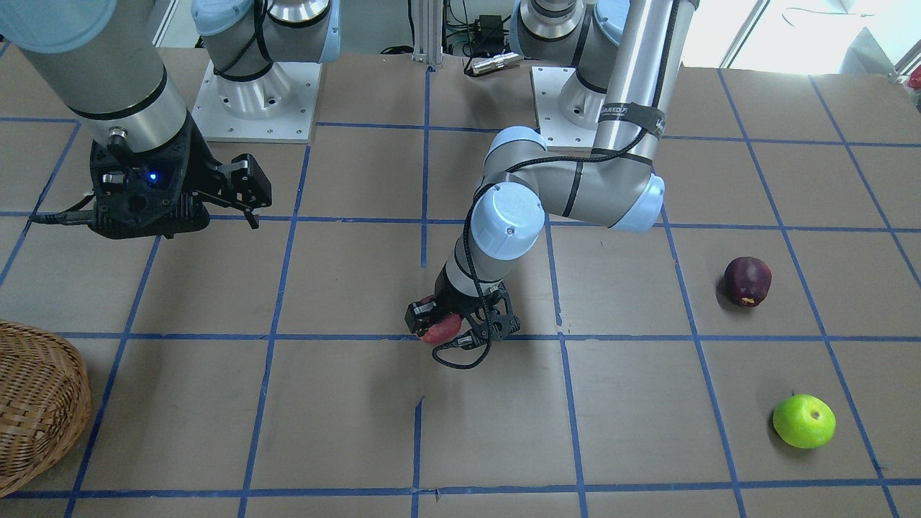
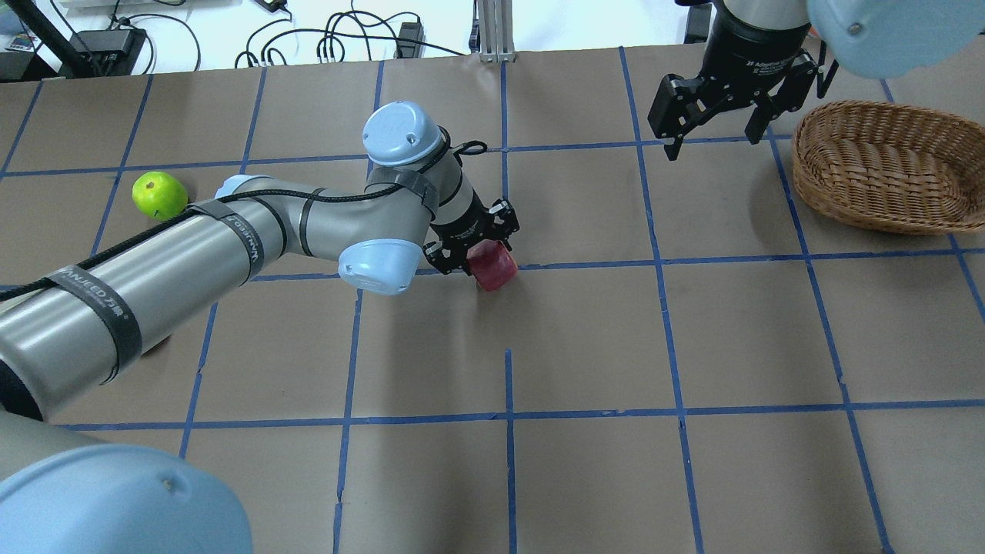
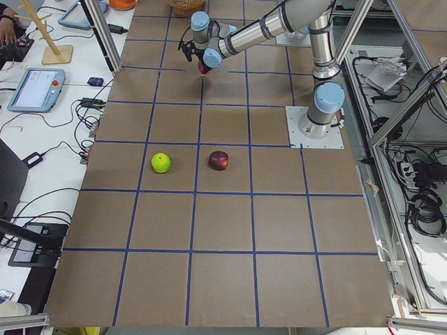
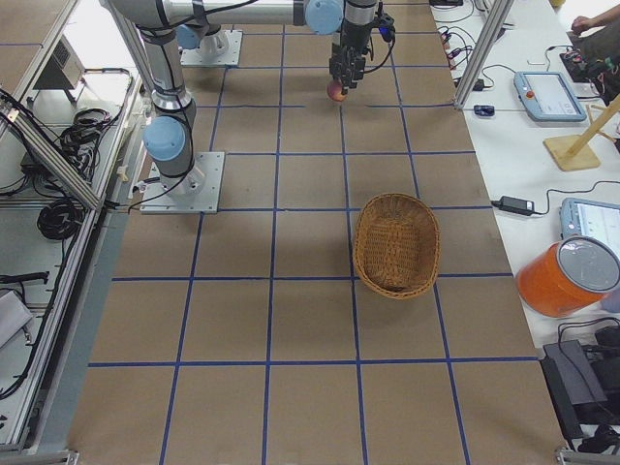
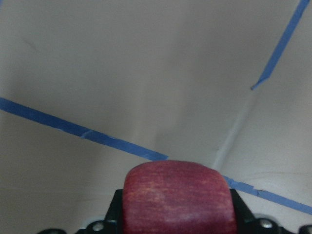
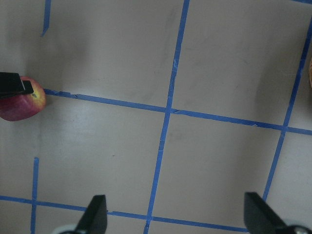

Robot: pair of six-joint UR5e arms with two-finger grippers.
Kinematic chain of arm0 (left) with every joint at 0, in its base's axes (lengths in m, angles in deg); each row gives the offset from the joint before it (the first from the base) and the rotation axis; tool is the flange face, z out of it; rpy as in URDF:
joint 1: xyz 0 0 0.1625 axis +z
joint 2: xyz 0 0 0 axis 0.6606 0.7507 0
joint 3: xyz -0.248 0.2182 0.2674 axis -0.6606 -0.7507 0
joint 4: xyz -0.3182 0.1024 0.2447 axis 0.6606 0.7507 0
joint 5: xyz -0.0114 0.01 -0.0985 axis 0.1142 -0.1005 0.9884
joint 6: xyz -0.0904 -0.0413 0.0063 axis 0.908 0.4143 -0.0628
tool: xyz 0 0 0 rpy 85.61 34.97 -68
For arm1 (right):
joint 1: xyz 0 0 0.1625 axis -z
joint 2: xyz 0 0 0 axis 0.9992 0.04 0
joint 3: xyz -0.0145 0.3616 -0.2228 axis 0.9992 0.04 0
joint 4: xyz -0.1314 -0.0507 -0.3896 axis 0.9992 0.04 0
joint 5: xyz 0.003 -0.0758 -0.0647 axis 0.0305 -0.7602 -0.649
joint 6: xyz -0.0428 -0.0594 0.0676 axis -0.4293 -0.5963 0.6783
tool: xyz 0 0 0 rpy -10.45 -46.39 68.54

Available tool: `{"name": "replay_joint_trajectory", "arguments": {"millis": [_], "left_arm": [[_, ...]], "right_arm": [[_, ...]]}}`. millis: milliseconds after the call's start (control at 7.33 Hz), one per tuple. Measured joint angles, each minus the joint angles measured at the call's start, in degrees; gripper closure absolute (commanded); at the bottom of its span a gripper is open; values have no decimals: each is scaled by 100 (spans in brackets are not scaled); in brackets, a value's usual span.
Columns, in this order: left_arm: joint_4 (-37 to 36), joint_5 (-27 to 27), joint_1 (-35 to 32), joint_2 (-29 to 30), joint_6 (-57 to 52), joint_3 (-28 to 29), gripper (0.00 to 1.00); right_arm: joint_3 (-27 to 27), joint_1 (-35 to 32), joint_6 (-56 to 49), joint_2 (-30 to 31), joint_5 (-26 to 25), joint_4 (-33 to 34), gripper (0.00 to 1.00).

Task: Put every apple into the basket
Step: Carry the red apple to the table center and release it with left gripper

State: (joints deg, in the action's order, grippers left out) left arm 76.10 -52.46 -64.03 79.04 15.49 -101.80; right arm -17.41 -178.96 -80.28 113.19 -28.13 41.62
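Observation:
My left gripper (image 2: 481,248) is opening around the red apple (image 2: 494,267) just above the table's middle; the apple also shows in the front view (image 1: 440,330) and fills the bottom of the left wrist view (image 5: 178,197). The dark maroon apple (image 1: 747,281) and the bright green apple (image 1: 804,421) lie on the table on my left side. The wicker basket (image 2: 877,168) stands at the far right. My right gripper (image 2: 716,131) is open and empty, hovering beside the basket; its fingertips (image 6: 96,214) show in the right wrist view.
The table is brown paper marked with a blue tape grid (image 2: 508,261). Both arm bases (image 1: 255,101) stand at the robot's edge. An orange container (image 4: 567,276) and tablets sit on a side bench beyond the table.

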Motion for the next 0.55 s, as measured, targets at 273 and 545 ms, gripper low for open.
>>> {"name": "replay_joint_trajectory", "arguments": {"millis": [273,545], "left_arm": [[0,17,6,-75,75,23,0],[709,48,340,-488,-71,158,0]], "right_arm": [[-3,2,0,0,-2,0,0],[-30,2,-22,-4,39,12,0]]}}
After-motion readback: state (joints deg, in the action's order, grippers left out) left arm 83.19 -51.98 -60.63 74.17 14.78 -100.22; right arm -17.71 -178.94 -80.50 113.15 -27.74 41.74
